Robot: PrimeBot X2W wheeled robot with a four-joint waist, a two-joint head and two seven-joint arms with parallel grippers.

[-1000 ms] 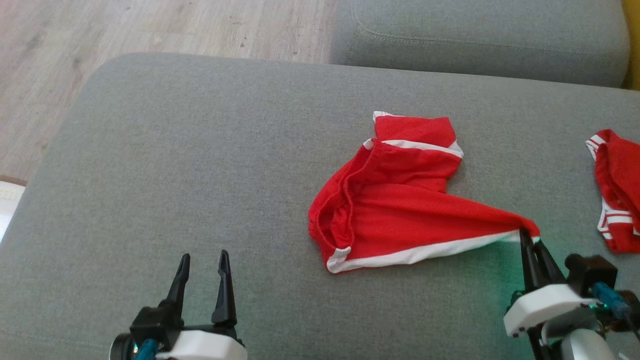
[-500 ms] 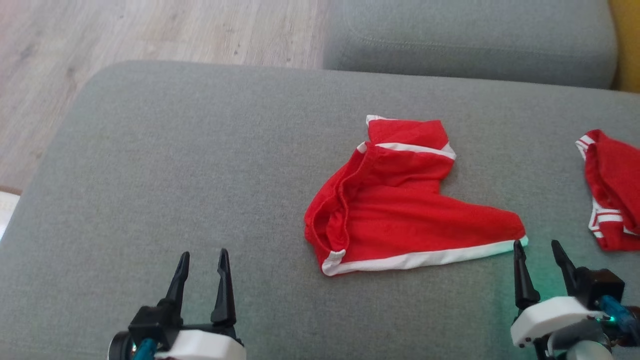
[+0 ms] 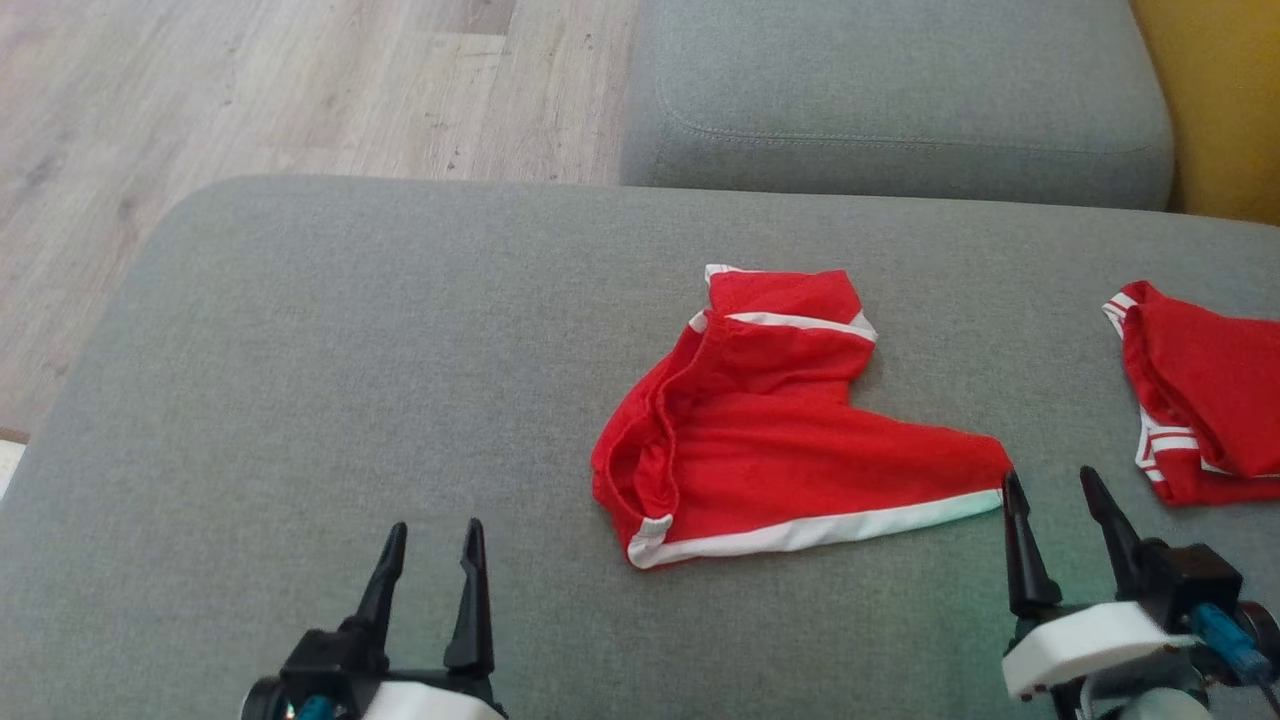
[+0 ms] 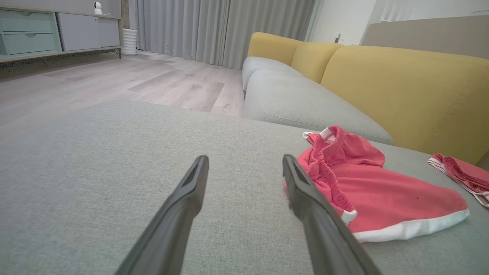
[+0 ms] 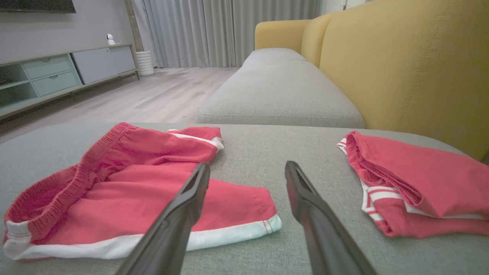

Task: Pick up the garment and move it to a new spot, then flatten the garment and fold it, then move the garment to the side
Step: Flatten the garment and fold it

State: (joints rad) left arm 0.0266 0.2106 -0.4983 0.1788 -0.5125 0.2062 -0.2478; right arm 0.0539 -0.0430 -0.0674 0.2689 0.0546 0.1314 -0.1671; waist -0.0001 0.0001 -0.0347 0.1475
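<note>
The second garment [image 3: 1205, 400] runs off the head view's right edge. The bottom edge cuts the left tool [image 3: 435, 526] at its body. A white object [image 5: 110, 38] on the cabinet [image 5: 57, 72] is too small to identify.

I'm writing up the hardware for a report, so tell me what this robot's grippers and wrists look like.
Both the left gripper and the right gripper have two long black fingers tapering to points, set on a black base with a rounded white housing behind. A blue-teal connector sticks out beside the right one's base.
</note>
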